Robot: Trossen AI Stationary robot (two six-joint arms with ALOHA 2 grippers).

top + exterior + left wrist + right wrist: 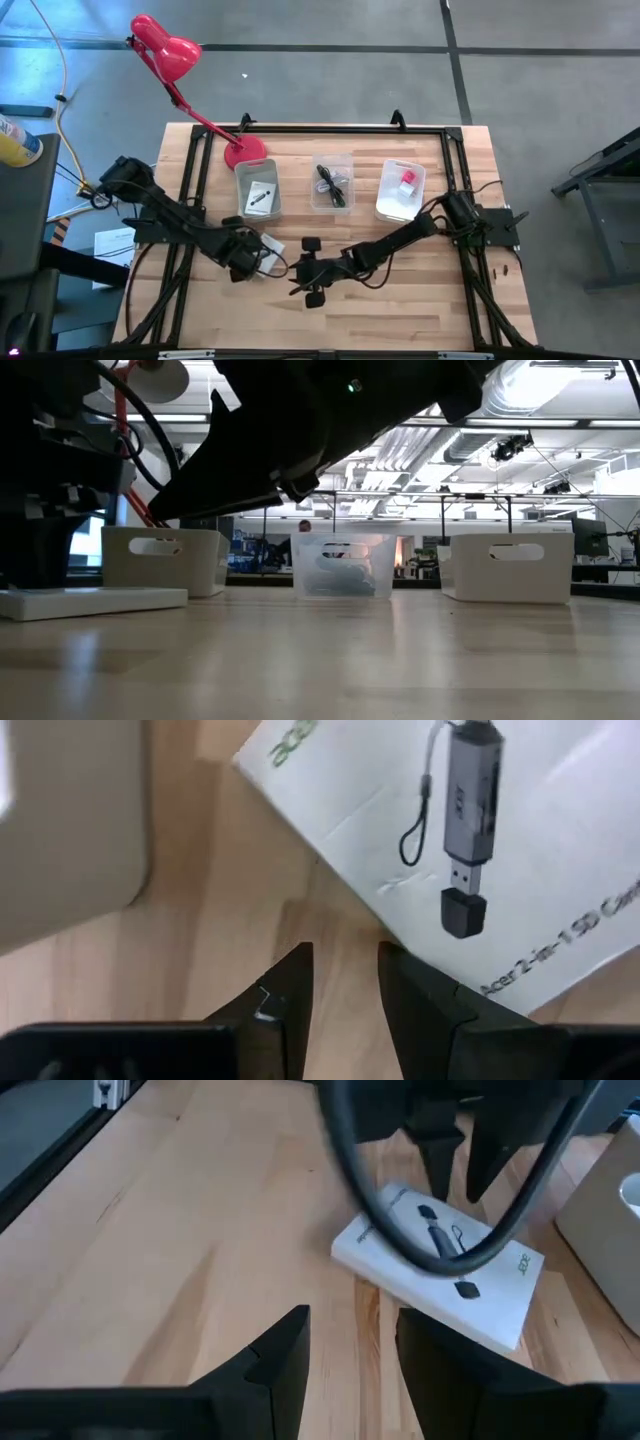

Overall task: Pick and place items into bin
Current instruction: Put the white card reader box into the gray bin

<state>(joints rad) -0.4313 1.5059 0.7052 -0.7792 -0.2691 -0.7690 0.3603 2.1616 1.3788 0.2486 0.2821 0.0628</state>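
A flat white card box (520, 850) printed with a dark card reader lies on the wooden table near the left bin (258, 190); it also shows in the right wrist view (400, 1265). My left gripper (345, 975) points down at the box's edge, its fingers a narrow gap apart with bare wood between them. My right gripper (350, 1340) is open, low over the table and aimed at the box from the right; in the high view it is at mid-table (312, 270). The left bin holds another white card (261, 197), the clear middle bin (333, 183) a black cable, and the right bin (400, 190) a pink cube (408, 178). My left gripper comes at the box from above. One finger (415, 990) stands over the box's near edge (375, 915) and the other (285, 990) over bare wood. I cannot tell whether the finger touches the box, which lies flat on the table.
A red desk lamp (165, 50) stands with its base (246, 152) at the table's far left, behind the left bin. The three bins stand in a row across the far half. A black frame runs along the table's edges (330, 130).
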